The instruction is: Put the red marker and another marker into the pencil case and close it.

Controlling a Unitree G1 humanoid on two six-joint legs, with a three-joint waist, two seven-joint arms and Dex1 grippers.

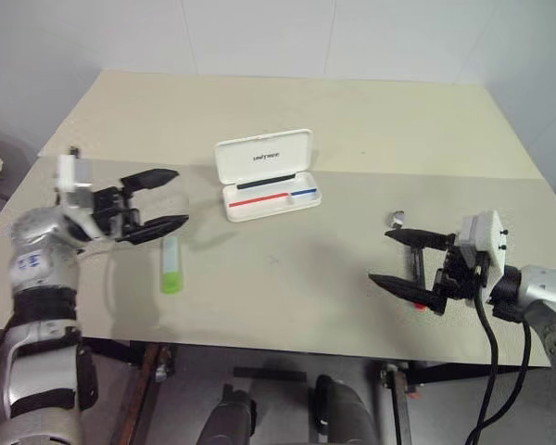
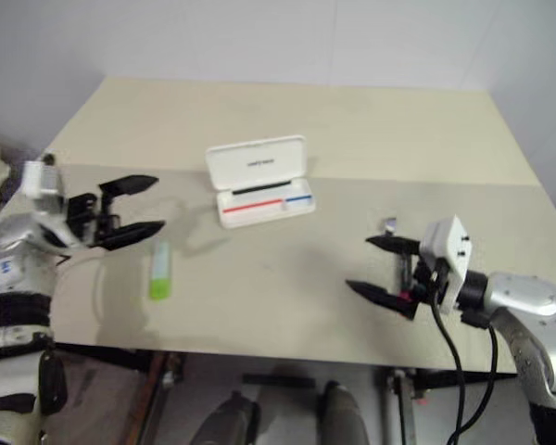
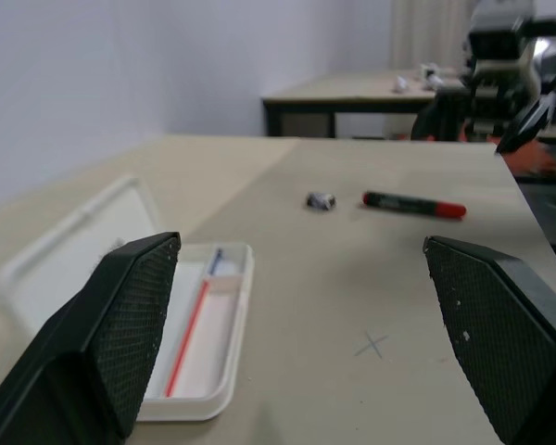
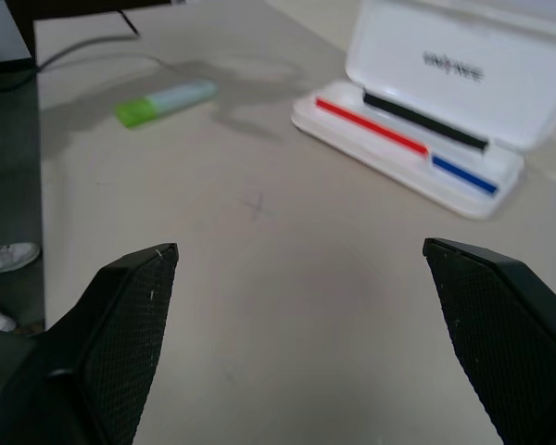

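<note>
case: pencil case (image 1: 264, 174) open, empty (stripes only)
markers: red marker (image 3: 413, 204) under right hand (image 1: 405, 261); green highlighter (image 1: 170, 264) just below left hand (image 1: 157, 201)
hands: both wide open, holding nothing
left: everything

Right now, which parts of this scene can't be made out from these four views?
- Slim red marker with black barrel and red cap: in the head views the right gripper covers parts of it.
- Small silver-grey object: too small to identify.
- Dark lettering on the flat white plastic pencil case lid: too small to read.
</note>
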